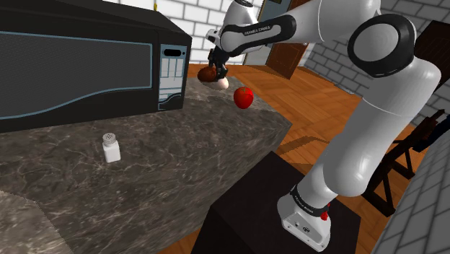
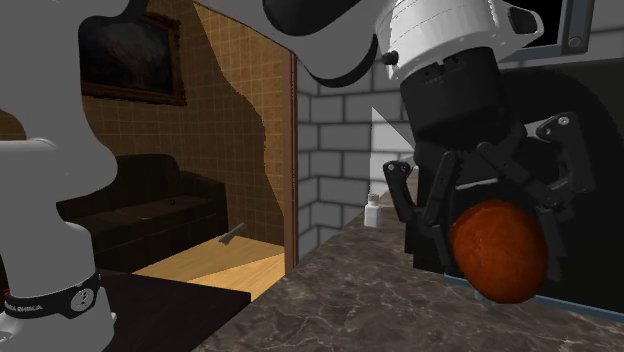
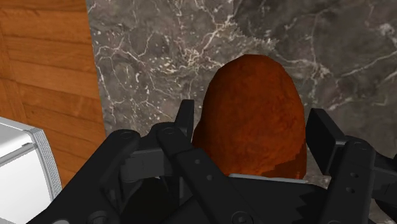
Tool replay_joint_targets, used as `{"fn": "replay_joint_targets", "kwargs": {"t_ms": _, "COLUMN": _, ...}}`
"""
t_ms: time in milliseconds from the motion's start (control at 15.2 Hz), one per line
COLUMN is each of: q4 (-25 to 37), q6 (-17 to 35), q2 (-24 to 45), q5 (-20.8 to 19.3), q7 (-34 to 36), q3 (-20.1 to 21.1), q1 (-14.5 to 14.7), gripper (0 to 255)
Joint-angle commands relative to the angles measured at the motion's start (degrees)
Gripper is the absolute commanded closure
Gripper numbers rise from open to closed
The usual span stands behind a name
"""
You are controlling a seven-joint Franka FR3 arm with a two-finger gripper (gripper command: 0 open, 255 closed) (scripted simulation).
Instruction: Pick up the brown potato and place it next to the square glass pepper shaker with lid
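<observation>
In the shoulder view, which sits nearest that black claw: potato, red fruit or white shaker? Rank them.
1. The potato, clasped in the gripper.
2. The red fruit, just to the view's right.
3. The white shaker, far toward the view's lower left.

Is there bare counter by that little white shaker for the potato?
Yes: bare stone counter surrounds the shaker, toward the microwave and toward the red fruit. It is crowded past the microwave's control panel, where the fingers hold the potato near a pale round thing.
</observation>
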Motion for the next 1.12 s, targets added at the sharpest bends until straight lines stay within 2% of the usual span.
{"fn": "replay_joint_targets", "kwargs": {"t_ms": 0, "q4": 1.0, "q6": -1.5, "q2": -0.5, "q5": 0.1, "q7": -0.3, "q3": 0.0, "q1": -0.1, "gripper": 255}}
{"fn": "replay_joint_targets", "kwargs": {"t_ms": 396, "q4": 3.7, "q6": -5.4, "q2": -1.7, "q5": 0.1, "q7": -0.6, "q3": 0.0, "q1": 0.0, "gripper": 255}}
{"fn": "replay_joint_targets", "kwargs": {"t_ms": 1056, "q4": 1.8, "q6": -7.6, "q2": -3.8, "q5": -5.6, "q7": 15.2, "q3": 5.7, "q1": 7.3, "gripper": 255}}
